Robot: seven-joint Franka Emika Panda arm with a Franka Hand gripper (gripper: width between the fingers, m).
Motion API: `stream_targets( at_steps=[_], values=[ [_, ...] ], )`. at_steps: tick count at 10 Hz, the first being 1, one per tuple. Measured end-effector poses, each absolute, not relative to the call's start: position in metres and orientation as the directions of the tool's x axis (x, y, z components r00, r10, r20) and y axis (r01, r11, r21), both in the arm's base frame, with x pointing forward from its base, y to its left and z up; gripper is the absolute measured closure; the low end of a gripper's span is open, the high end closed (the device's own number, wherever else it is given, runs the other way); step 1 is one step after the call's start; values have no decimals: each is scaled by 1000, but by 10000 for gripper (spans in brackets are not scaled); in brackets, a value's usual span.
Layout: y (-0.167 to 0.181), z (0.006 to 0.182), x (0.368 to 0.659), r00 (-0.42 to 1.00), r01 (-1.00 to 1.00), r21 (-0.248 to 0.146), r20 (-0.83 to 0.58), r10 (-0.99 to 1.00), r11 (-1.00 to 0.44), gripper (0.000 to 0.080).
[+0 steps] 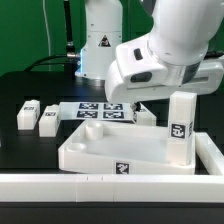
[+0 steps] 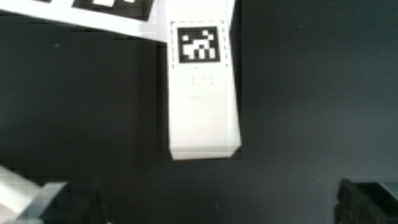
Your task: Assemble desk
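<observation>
On the desk [image 1: 20,150] edge nearest the exterior camera: white border wall [image 1: 110,188], which also runs up the desk edge on the exterior view's right. Just behind it is the tray top [image 1: 110,150], flat, open side up, filling the near desk corner on the exterior view's right. An upright leg [image 1: 182,125] stands in the tray top's corner on that side, tag facing the camera. First loose leg [image 1: 28,115] and second loose leg [image 1: 48,122] lie flat, side by side, not touching, toward the desk edge on the exterior view's left. The marker board [image 1: 100,110] lies mid-desk behind the tray top. A white block [image 1: 146,116] sits between board and tray top, partly under the arm; it looks like another leg. The arm [image 1: 170,45] reaches in from the far desk edge. The hand [image 1: 140,100] hangs low over the board's end on the exterior view's right; its fingers are dark, so the opening is unreadable here.

Wrist view: one leg [image 2: 203,90] lies flat on bare black desk. Its tag [image 2: 199,42] is at the end nearest the marker board, whose corner shows just beside it; contact cannot be told. The fingertips [image 2: 39,200] sit at opposite sides, spread wide. The hand grips nothing, is above the leg's untagged end, and is not touching it.
</observation>
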State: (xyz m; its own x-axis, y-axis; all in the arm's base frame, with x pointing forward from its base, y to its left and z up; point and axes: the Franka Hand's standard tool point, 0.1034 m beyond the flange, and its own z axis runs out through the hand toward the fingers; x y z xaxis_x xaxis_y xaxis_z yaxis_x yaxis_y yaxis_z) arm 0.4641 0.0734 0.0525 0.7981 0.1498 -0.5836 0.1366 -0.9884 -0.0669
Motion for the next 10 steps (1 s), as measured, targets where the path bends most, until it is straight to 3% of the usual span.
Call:
stream_targets(
  at_steps=[4, 7, 10],
  values=[
    [72, 51, 464, 796, 143, -69, -585, 156, -987, 151],
    [76, 35, 443, 770, 274, -100, -573, 281, -957, 151],
    [75, 33, 438, 761, 274, -101, -585, 280, -956, 151]
  ],
)
